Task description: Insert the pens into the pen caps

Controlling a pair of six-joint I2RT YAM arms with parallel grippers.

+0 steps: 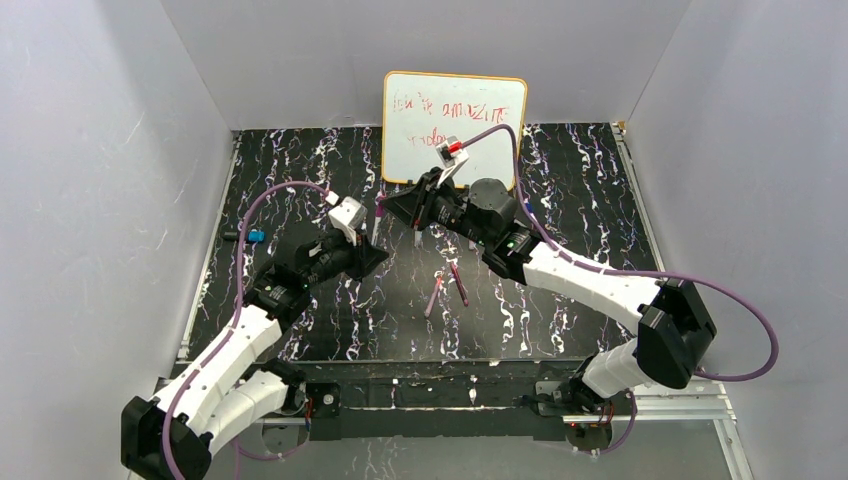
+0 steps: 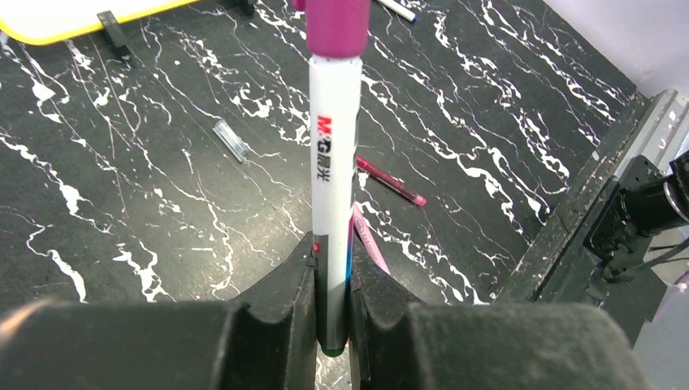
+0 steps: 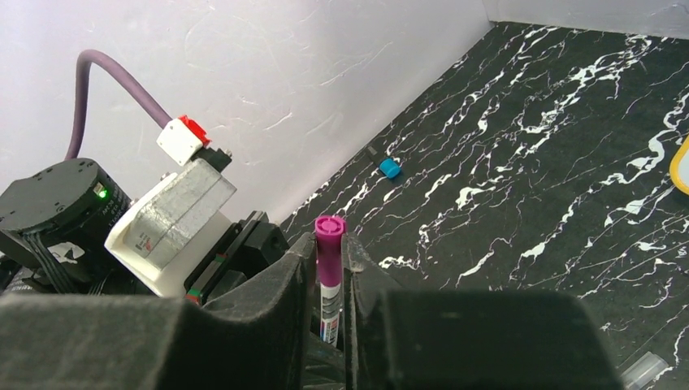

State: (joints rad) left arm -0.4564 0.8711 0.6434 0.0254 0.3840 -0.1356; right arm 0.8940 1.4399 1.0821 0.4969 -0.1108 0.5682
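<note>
White-walled bay, black marbled worktop (image 1: 600, 200). Left hand (image 2: 331, 272) clamped shut on lower body of white pen (image 2: 333, 187), pen held off worktop. Right hand (image 3: 329, 252) starting to open around magenta cap (image 3: 330, 231), cap seated on pen end. Two pink pens (image 1: 433, 297) loose mid-worktop.

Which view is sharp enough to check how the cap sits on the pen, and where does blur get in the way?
Left wrist: white pen and magenta cap sharp, print readable; only the near left fingers blur. Right wrist: cap crisp, the right fingers around it soft. Top external: evenly lit, but the joint is tiny against the dark marbled table.
</note>
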